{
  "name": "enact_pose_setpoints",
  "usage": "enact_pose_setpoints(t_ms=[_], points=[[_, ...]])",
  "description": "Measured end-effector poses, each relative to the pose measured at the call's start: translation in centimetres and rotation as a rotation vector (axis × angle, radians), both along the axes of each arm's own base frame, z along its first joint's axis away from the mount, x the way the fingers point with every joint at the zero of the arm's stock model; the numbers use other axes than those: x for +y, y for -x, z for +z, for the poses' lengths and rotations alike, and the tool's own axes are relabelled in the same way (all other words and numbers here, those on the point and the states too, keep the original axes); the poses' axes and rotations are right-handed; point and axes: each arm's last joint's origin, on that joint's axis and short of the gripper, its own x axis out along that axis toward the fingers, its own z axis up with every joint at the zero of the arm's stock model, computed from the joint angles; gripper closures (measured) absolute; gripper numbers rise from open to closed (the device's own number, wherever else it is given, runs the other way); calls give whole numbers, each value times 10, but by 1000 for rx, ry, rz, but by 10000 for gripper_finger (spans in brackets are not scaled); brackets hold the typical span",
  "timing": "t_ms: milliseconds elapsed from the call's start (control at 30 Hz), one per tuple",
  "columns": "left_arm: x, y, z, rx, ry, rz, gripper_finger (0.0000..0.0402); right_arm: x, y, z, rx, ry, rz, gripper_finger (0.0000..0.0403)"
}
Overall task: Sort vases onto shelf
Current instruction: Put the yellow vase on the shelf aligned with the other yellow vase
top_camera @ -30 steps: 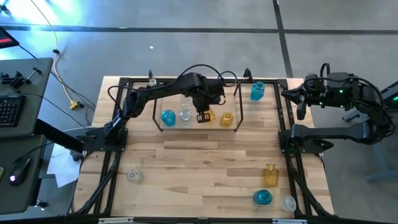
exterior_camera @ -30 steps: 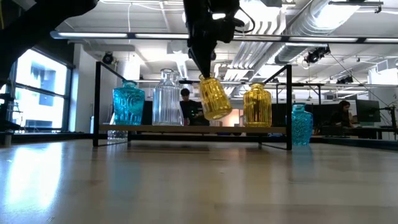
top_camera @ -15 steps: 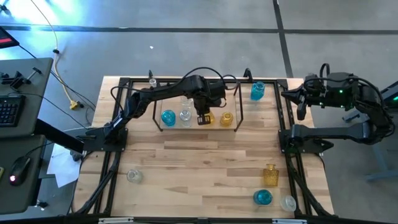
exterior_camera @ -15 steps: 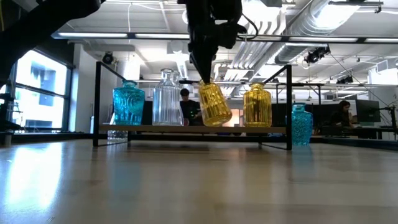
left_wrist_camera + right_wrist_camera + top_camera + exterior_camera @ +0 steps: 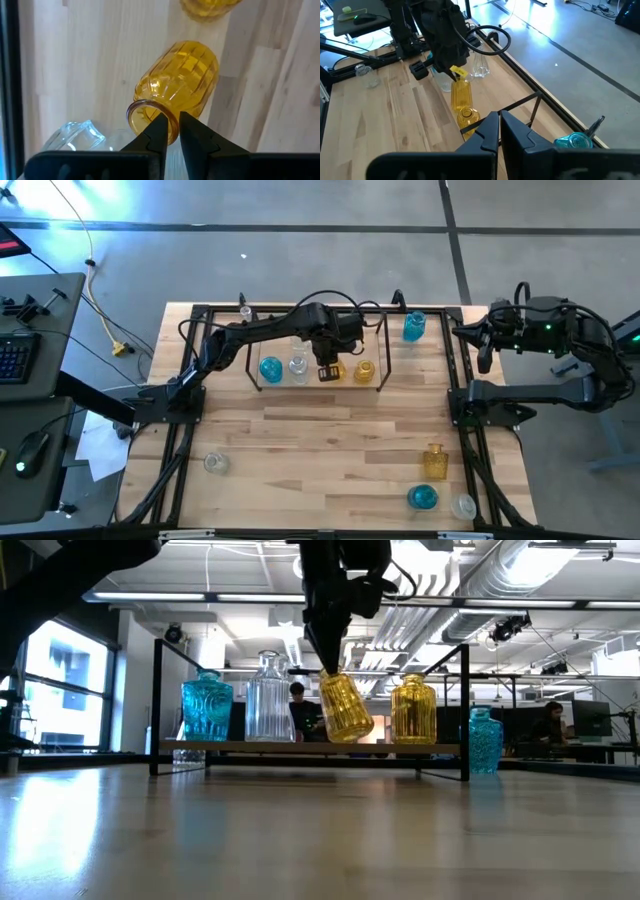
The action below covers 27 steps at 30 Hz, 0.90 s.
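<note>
The shelf [image 5: 383, 350] of black rods with a wood floor [image 5: 300, 747] stands at the table's far middle. A blue vase [image 5: 206, 708], a clear vase [image 5: 268, 700] and a yellow vase [image 5: 413, 710] stand upright on its floor. Between the clear and the yellow one, my left gripper [image 5: 171, 125] is starting to open on another yellow vase [image 5: 345, 707], which tilts over the floor. My right gripper [image 5: 499, 127] is shut on nothing, high beyond the table's right edge [image 5: 480, 340]. My left gripper comes from above, pointing down, and holds the yellow vase by the rim of its mouth [image 5: 150, 116]. One finger [image 5: 159, 131] lies over the opening and the other outside the neck. The vase hangs tilted, body toward the right, its lower edge [image 5: 340, 739] at the shelf floor; I cannot tell whether it touches.
A blue vase [image 5: 414, 326] stands right of the shelf. Loose on the near table are a clear vase [image 5: 215, 463] at the left and an amber [image 5: 434, 461], a blue [image 5: 422, 497] and a clear one [image 5: 463, 506] at the right. A black frame [image 5: 468, 440] edges the table.
My left gripper has come down a little with the yellow vase. The vase stays tilted and its lower edge now sits close to the shelf floor. For the last half second nothing has moved but my left gripper, which is starting to open.
</note>
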Motion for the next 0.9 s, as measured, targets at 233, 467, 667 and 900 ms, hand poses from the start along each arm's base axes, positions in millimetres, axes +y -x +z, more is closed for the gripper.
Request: enact_pose_setpoints(t_ms=[233, 467, 667, 900], points=[[-2, -1, 0, -1, -26, -4, 327, 0, 0, 0, -1, -3, 2, 403], [-4, -1, 3, -1, -56, -1, 293, 0, 0, 0, 0, -2, 4, 403], [-5, -2, 6, -25, -61, -4, 278, 0, 0, 0, 1, -3, 7, 403], [-6, -2, 13, -64, -75, -3, 275, 0, 0, 0, 4, -4, 7, 403]])
